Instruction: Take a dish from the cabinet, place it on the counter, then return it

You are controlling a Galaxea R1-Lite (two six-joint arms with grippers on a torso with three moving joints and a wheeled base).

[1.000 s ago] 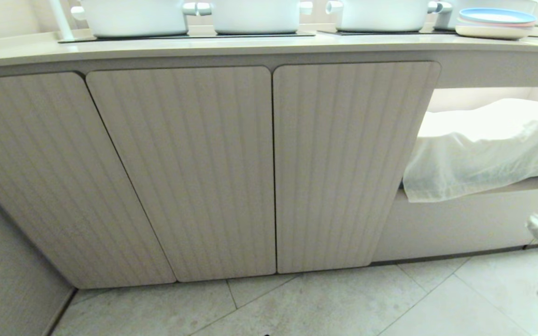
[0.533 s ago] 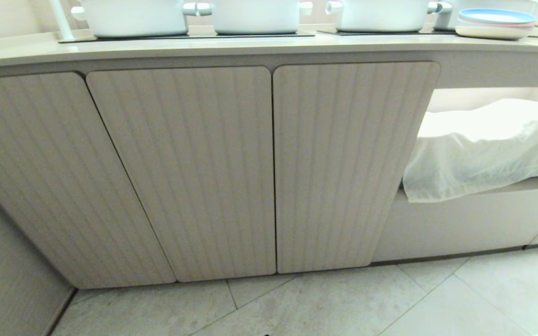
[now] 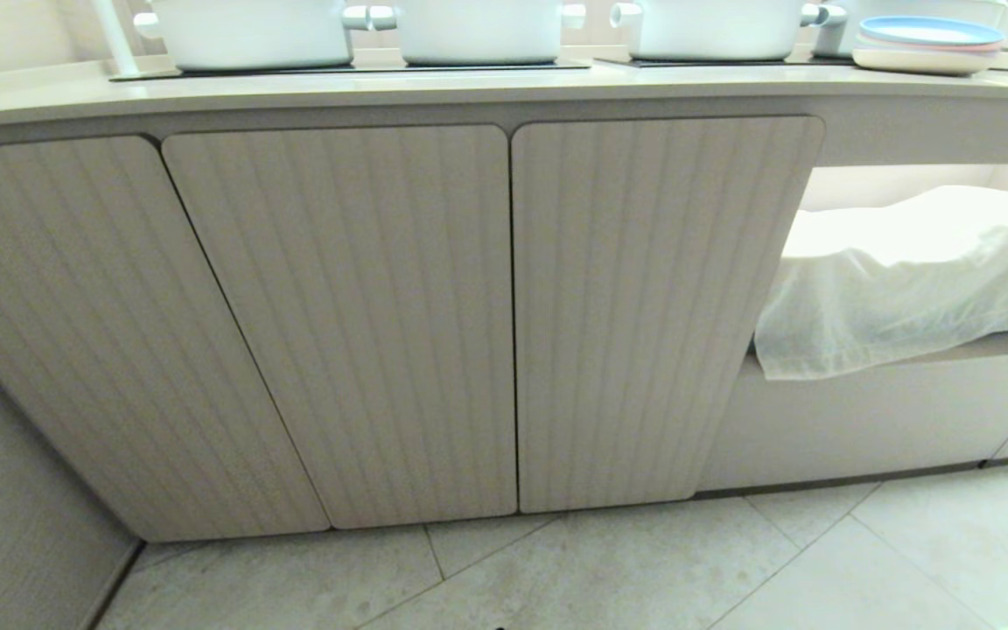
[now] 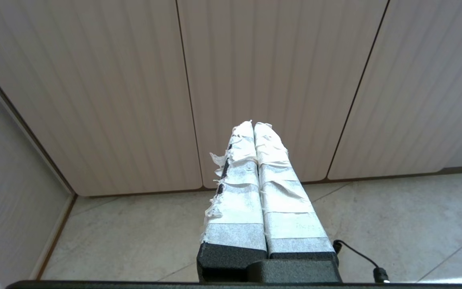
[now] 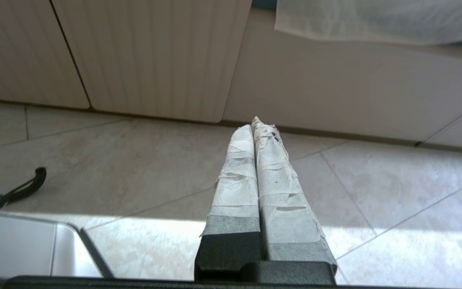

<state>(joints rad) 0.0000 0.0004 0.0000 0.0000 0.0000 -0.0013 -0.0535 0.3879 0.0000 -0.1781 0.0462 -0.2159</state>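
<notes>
The cabinet (image 3: 504,315) fills the head view, its fluted, round-cornered doors all closed. Above it runs the cream counter (image 3: 469,87) with black cooktop panels. The dish is hidden. Neither arm shows in the head view. My left gripper (image 4: 254,124) hangs low before the cabinet (image 4: 255,80) doors, its taped fingers pressed together, holding nothing. My right gripper (image 5: 255,124) is shut and empty too, low over the floor tiles, pointing at the foot of the cabinet (image 5: 150,60).
Four white pots (image 3: 478,31) stand on the cooktops. Stacked pastel plates (image 3: 928,44) sit at the counter's right end. A white cloth (image 3: 906,280) drapes over an open shelf right of the doors. A black cable (image 5: 14,192) lies on the floor tiles.
My right gripper, seen at the head view's lower right edge a second ago, has dropped out of that view. The cabinet doors have not moved.
</notes>
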